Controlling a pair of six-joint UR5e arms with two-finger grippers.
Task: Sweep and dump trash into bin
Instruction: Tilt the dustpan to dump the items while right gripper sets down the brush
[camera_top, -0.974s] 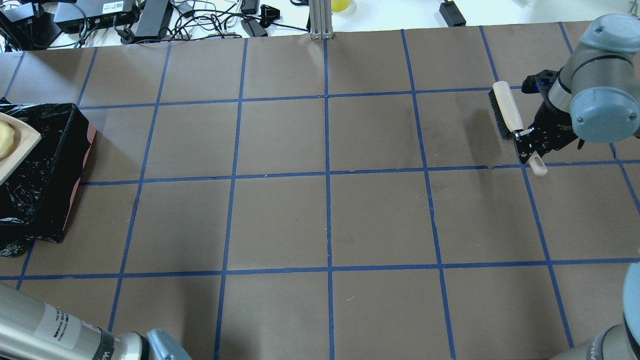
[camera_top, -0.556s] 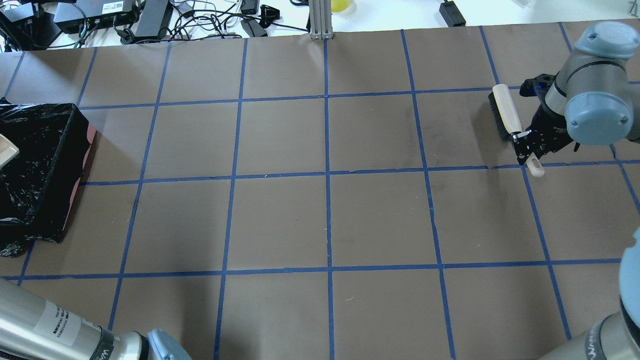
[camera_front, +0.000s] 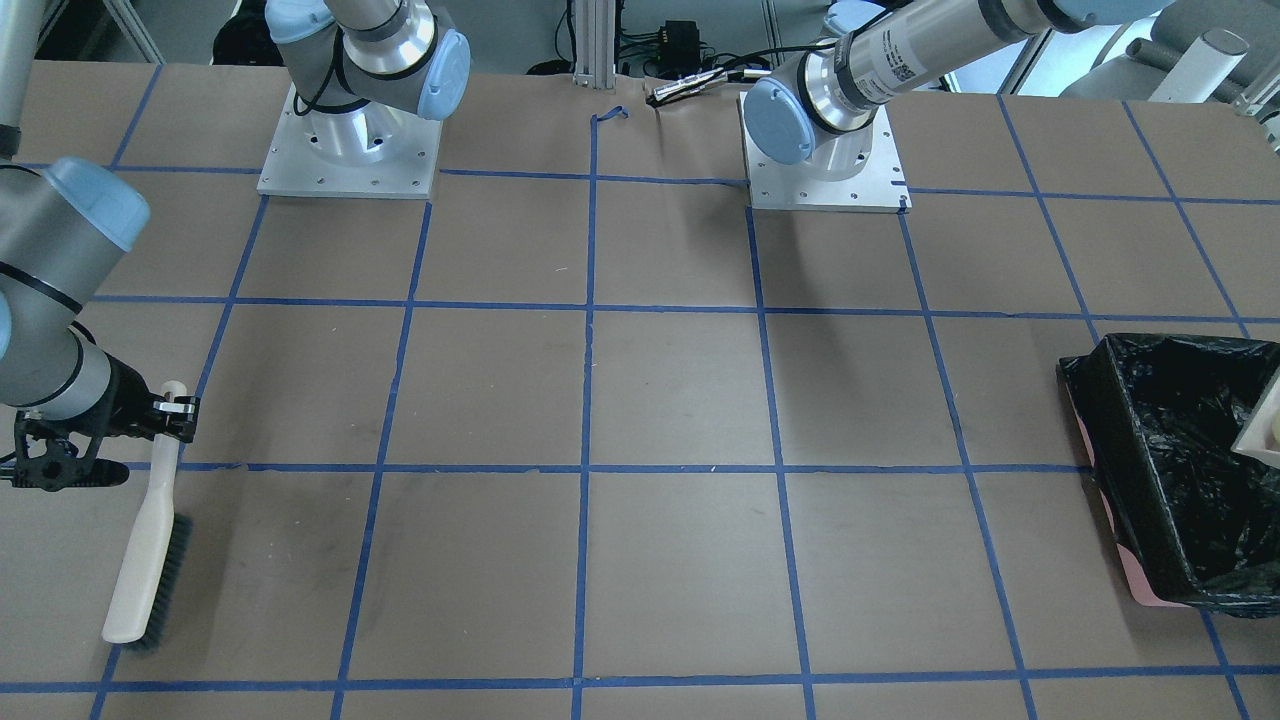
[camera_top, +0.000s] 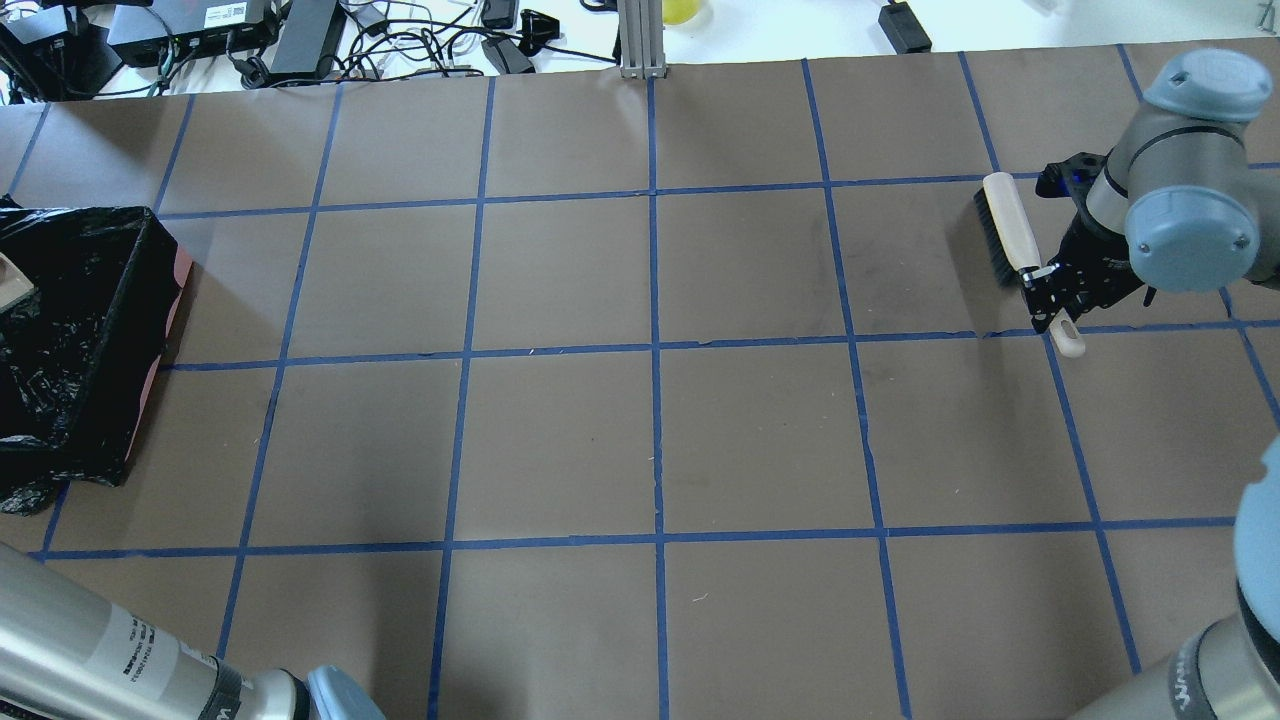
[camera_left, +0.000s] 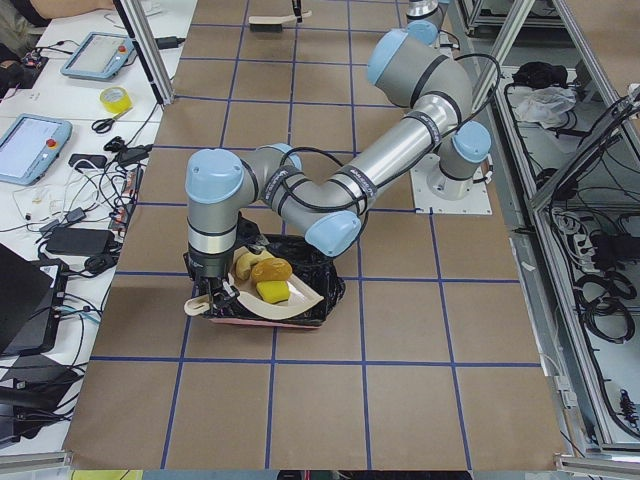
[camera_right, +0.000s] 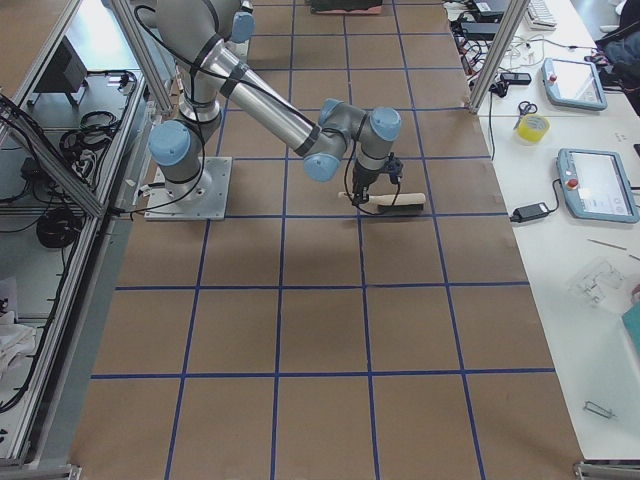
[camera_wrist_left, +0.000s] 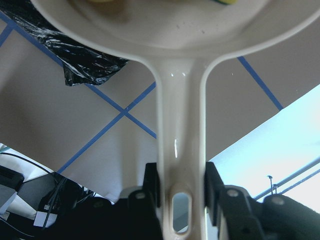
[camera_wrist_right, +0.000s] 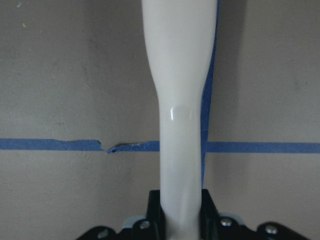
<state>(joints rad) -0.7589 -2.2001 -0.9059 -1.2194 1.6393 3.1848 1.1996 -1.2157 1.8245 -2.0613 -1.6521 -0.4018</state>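
Observation:
My left gripper (camera_wrist_left: 181, 200) is shut on the handle of the beige dustpan (camera_wrist_left: 180, 125) and holds the pan over the bin (camera_left: 328, 292), a pink-sided box lined with a black bag. In the exterior left view the trash lies on the dustpan (camera_left: 295, 305): a golden-brown lump (camera_left: 268, 268), a yellow-green square (camera_left: 272, 291) and a pale crescent (camera_left: 243, 264). Overhead, only a corner of the dustpan (camera_top: 15, 278) shows above the bin (camera_top: 90, 330). My right gripper (camera_top: 1045, 290) is shut on the handle of the brush (camera_top: 1005, 230), far to the right, with the bristles near the table.
The brown table (camera_top: 650, 440) carries a blue tape grid. Cables and electronics (camera_top: 250, 40) lie beyond its far edge. The bin (camera_front: 1150, 470) stands at the table's left end, and the brush (camera_front: 150, 540) is at the opposite end.
The dustpan has moved left over the bin, and only a corner of it remains in the overhead view. My right gripper and the brush have shifted slightly.

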